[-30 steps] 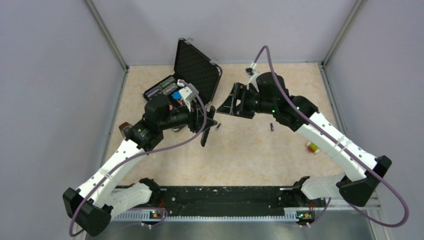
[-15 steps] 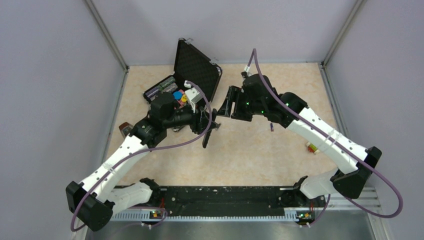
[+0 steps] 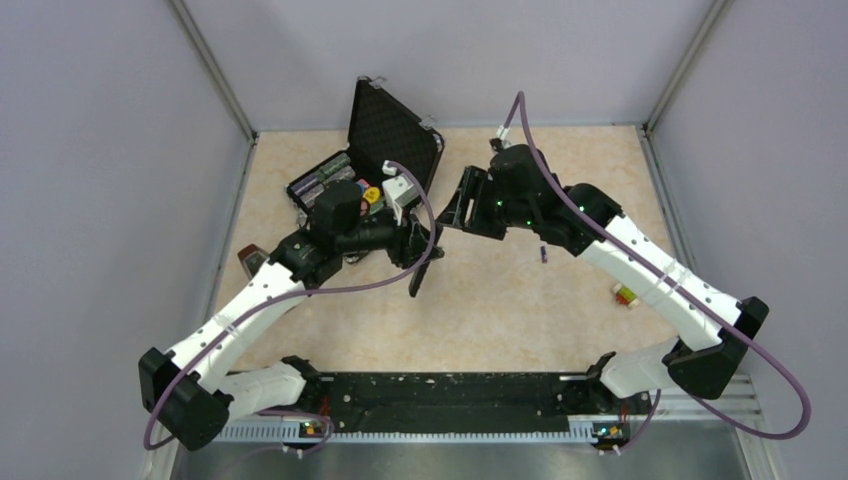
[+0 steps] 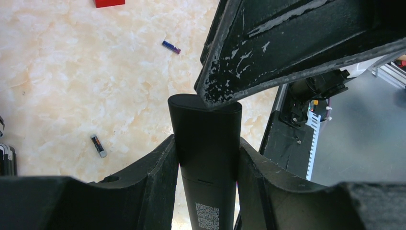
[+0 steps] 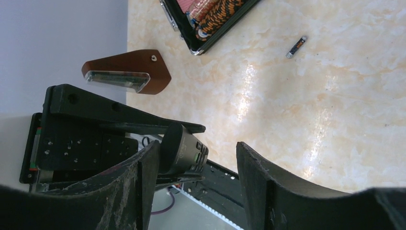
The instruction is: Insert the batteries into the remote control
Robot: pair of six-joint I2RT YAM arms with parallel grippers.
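Left gripper (image 4: 206,143) is clamped on the remote (image 4: 207,124), with its fingers (image 4: 148,172) snug against both long sides, so the black bar is held up off the table (image 4: 57,86) with its rounded end free. There's a small white label (image 4: 207,211) further down the remote. It looks like a code block plus tiny print, way too small to read. Right gripper (image 5: 196,146) is partly open around the remote's rounded end. On its own camera the remote's end sits in the gap, closer to one finger. On the left wrist view a scuffed right finger (image 4: 297,43) lies over the tip, can't tell if it actually touches. The purple battery (image 4: 171,47) and the grey battery (image 4: 98,145), which has an orange band, lie loose on the table, well apart, markings unreadable. Further out, the open case (image 3: 390,125) with striped chips (image 5: 210,12) sits back left, and a red brick (image 4: 109,2) pokes in at the frame edge.
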